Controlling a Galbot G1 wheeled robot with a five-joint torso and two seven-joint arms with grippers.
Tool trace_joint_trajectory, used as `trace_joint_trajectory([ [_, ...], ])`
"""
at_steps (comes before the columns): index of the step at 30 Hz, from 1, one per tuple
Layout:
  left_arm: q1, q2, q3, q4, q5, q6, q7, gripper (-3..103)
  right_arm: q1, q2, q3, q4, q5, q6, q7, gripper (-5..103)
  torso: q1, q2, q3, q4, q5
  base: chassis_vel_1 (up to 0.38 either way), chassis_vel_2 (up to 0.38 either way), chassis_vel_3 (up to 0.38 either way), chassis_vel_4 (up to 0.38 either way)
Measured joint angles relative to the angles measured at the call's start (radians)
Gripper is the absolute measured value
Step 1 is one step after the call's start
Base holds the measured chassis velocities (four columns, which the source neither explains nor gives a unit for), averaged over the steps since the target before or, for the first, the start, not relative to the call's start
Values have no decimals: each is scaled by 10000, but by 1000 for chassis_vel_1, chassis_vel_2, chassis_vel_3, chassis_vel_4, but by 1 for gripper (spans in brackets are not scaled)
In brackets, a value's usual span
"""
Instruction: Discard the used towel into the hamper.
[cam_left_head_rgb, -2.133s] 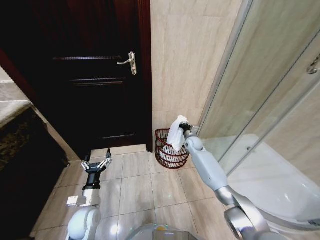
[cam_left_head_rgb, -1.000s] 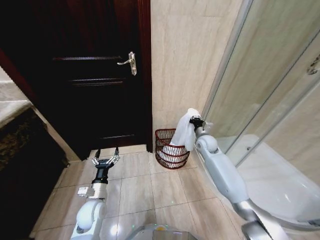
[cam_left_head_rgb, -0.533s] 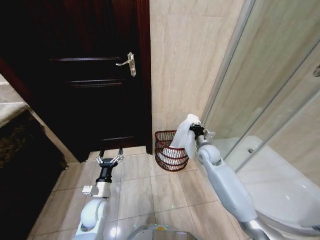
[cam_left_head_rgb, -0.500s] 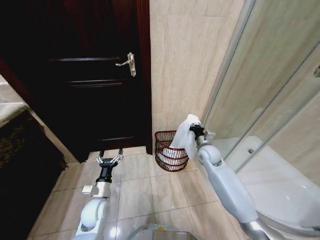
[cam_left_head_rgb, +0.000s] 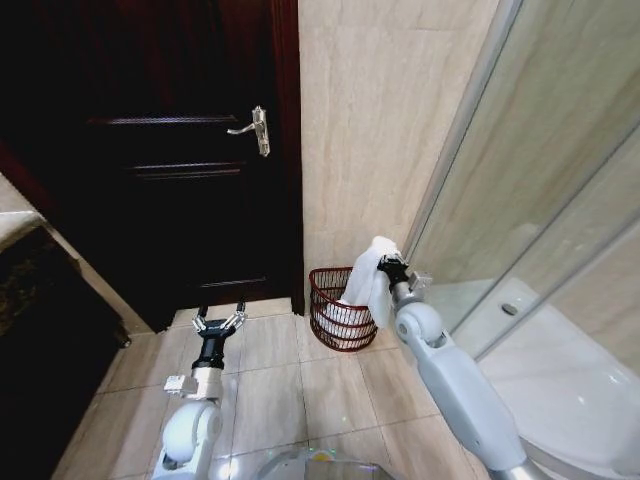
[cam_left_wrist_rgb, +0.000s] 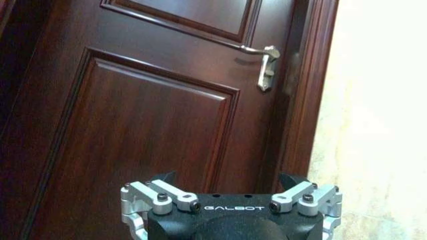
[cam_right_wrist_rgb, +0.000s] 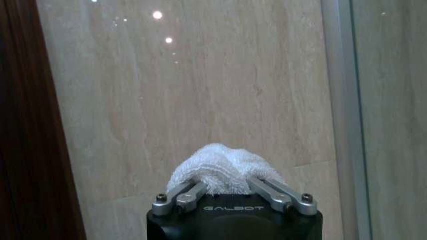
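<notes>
Your right end effector (cam_left_head_rgb: 385, 263) is clamped on the white towel (cam_left_head_rgb: 368, 281), holding it up beside the beige tiled wall (cam_left_head_rgb: 370, 130), next to the glass shower screen (cam_left_head_rgb: 530, 180). From the right wrist you can see the towel (cam_right_wrist_rgb: 223, 171) bunched between the two fingers (cam_right_wrist_rgb: 183, 194), a rounded fold standing up above them. In the head view the rest of the cloth hangs down from the grip, and its lower end drapes over the near rim of the hamper (cam_left_head_rgb: 340, 309). The hamper stands on the floor tiles (cam_left_head_rgb: 270, 380) against the wall, just right of the dark wooden door (cam_left_head_rgb: 170, 170). There seems to be pale material already lying inside the hamper, though through the wire weave you cannot be sure whether that is the towel's tail or something separate.

Your left end effector (cam_left_head_rgb: 220, 322) is low over the floor in front of the door, well apart from the hamper, fingers spread and holding nothing. The left wrist view looks up the door panels to the metal door handle (cam_left_wrist_rgb: 267, 65).
</notes>
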Motion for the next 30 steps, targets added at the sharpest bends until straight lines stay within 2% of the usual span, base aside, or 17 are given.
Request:
trace_joint_trajectory([
  [13, 165, -233, -30, -65, 107, 21, -81, 100, -596, -102, 215, 604, 90, -46, 110, 8, 1, -4, -1, -3, 1, -67, 107, 120, -61],
  [15, 157, -232, -3, -39, 178, -167, -273, 100, -679, -96, 245, 732, 78, -46, 220, 8, -7, -31, -16, 4, 2, 8, 119, 125, 9],
  [19, 104, -205, 94, 71, 326, -516, -551, 100, -848, -117, 360, 967, -85, -46, 346, 8, -17, -48, -31, 3, -1, 22, 63, 62, 13],
  [24, 143, -216, 286, 150, 437, -602, -595, 100, -1016, -119, 571, 1093, -423, -17, 370, 8, -24, -55, -36, -6, 0, 0, 0, 0, 0],
  [30, 157, -183, 300, 163, 449, -617, -599, 100, -465, -322, 655, 936, -202, -62, 463, 8, -23, -58, -35, -1, 1, 0, 0, 0, 0],
])
